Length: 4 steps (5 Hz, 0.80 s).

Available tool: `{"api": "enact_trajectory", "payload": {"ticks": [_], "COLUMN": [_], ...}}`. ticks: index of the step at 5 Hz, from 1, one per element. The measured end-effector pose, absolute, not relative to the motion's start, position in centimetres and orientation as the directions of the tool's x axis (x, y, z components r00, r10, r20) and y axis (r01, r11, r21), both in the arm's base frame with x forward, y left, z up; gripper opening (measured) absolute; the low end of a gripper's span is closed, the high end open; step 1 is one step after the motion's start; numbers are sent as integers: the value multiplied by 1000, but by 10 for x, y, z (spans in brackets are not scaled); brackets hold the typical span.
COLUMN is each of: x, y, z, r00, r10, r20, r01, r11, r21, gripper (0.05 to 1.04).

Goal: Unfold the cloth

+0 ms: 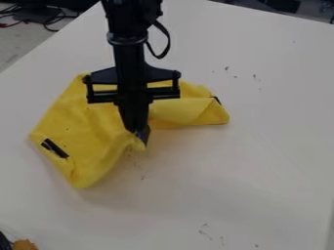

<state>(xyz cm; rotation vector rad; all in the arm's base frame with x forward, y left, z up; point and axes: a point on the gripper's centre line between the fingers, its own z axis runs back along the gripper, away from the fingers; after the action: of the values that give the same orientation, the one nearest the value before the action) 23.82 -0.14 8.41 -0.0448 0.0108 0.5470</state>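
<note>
A black robot gripper (141,137) hangs over a white tabletop (260,166), its fingers closed on an edge of a yellow cloth (88,129), with a small peak of fabric at the tips. The cloth, the piece to be unfolded, lies crumpled beneath the arm, spreading from 9 o'clock round to 2 o'clock, with one corner pointing toward 7 o'clock. A black strip (54,148) marks its surface near 9 o'clock; the rolled, doubled-over part (189,111) lies toward 2 o'clock, where the unfolding work appears to remain. The pinch takes in little material, so a quick pull could let the fabric slip free. Since nothing pins the far side, the whole cloth could slide across the smooth top instead of opening, and a lift without a sideways draw could drop it back in new creases. Farther out, an orange-brown item (25,245) sits toward 7 o'clock, and cables (47,20) lie toward 11.
</note>
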Motion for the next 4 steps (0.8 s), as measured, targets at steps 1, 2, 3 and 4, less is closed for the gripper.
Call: {"api": "enact_trajectory", "payload": {"ticks": [1,2,3,4], "x": [222,213,207,197], "y": [-12,-19,-23,-28], "z": [72,67,69,68], "r00": [835,818,805,782], "r10": [548,571,574,578], "r20": [-50,-78,-149,-233], "r01": [-550,-575,-593,-622], "r11": [829,803,778,746], "r21": [-102,-157,-207,-237], "gripper": [51,51,51,51]}}
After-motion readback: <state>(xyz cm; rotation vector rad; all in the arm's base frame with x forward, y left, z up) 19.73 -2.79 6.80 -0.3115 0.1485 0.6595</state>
